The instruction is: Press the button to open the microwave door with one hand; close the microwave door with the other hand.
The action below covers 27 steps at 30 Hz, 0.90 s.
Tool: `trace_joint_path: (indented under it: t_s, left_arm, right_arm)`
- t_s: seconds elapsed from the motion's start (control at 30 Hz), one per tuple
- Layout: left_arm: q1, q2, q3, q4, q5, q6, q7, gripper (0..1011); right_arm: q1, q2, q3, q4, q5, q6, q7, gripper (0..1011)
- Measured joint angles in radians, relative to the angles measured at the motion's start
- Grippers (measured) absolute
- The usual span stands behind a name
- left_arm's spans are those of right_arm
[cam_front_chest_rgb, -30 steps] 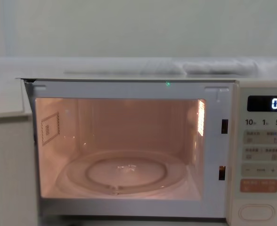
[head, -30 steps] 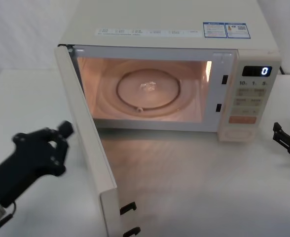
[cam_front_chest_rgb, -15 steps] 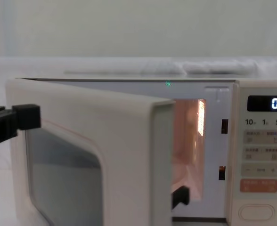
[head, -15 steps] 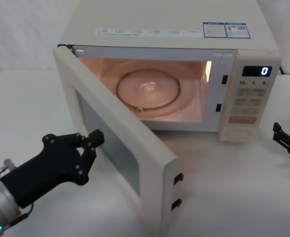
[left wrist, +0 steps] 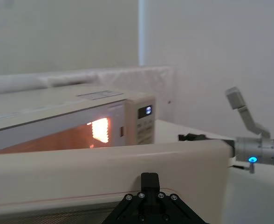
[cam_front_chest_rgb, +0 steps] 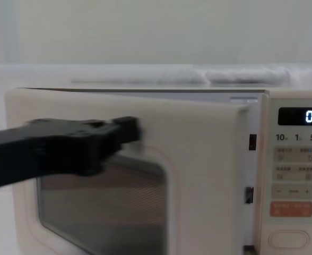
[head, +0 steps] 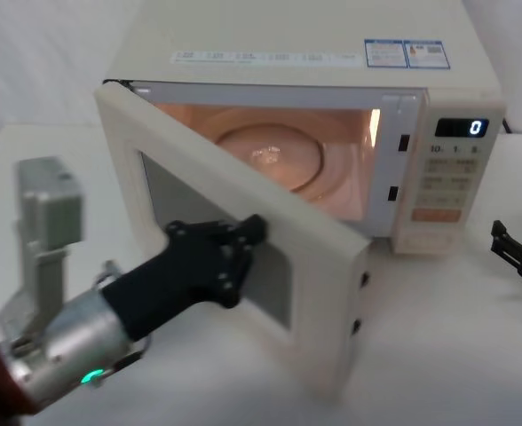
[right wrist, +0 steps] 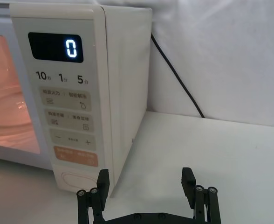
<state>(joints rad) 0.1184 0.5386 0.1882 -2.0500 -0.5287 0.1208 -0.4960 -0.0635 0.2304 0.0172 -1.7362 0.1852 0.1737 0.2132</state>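
The microwave door (head: 328,266) stands about half open, hinged at the left, with the lit cavity behind it. My left gripper (head: 254,229) is shut, its tip pressed against the door's outer face near the window's upper edge; the chest view shows this left gripper (cam_front_chest_rgb: 129,129) on the door (cam_front_chest_rgb: 204,175) too. In the left wrist view the left gripper (left wrist: 149,178) sits just below the door's top edge (left wrist: 104,161). The button (head: 430,238) is at the bottom of the control panel. My right gripper (right wrist: 145,182) is open, low on the table, right of the button (right wrist: 78,181).
The glass turntable (head: 274,160) lies inside the cavity. A black power cable (right wrist: 174,70) runs down behind the microwave's right side. A silver bracket (head: 48,213) on my left arm rises at the left. The white table (head: 438,355) spreads in front.
The door has swung from wide open to about half shut, pushed by my left gripper moving right and forward. The right gripper has stayed put.
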Motion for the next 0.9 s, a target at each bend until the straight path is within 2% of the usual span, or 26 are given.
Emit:
trace_joint_path:
  t_s: [0.03,0.07,0.2,0.3,0.43,0.5,0.7,0.9]
  left_arm:
    - [-0.029,-0.008,0.027,0.017,0.003,0.003,-0.005,0]
    - [-0.029,-0.008,0.027,0.017,0.003,0.003,-0.005,0]
    - [-0.109,-0.031,0.101,0.07,0.003,0.015,-0.029,0]
    - [-0.156,-0.043,0.137,0.097,-0.003,0.023,-0.044,0]
    - [-0.199,-0.055,0.166,0.124,-0.013,0.029,-0.058,0]
    - [-0.24,-0.064,0.191,0.151,-0.016,0.036,-0.067,0]
    - [-0.306,-0.079,0.226,0.196,-0.023,0.045,-0.073,0]
    - [-0.381,-0.103,0.262,0.269,-0.027,0.044,-0.066,0]
  right_arm:
    - [0.0,0.0,0.0,0.0,0.0,0.0,0.0,1002]
    - [0.0,0.0,0.0,0.0,0.0,0.0,0.0,1002]
    - [0.0,0.0,0.0,0.0,0.0,0.0,0.0,1002]
    - [0.0,0.0,0.0,0.0,0.0,0.0,0.0,1002]
    - [0.0,0.0,0.0,0.0,0.0,0.0,0.0,1002]
    - [0.0,0.0,0.0,0.0,0.0,0.0,0.0,1002]
    - [0.0,0.0,0.0,0.0,0.0,0.0,0.0,1002]
    - [0.0,0.0,0.0,0.0,0.0,0.0,0.0,1002]
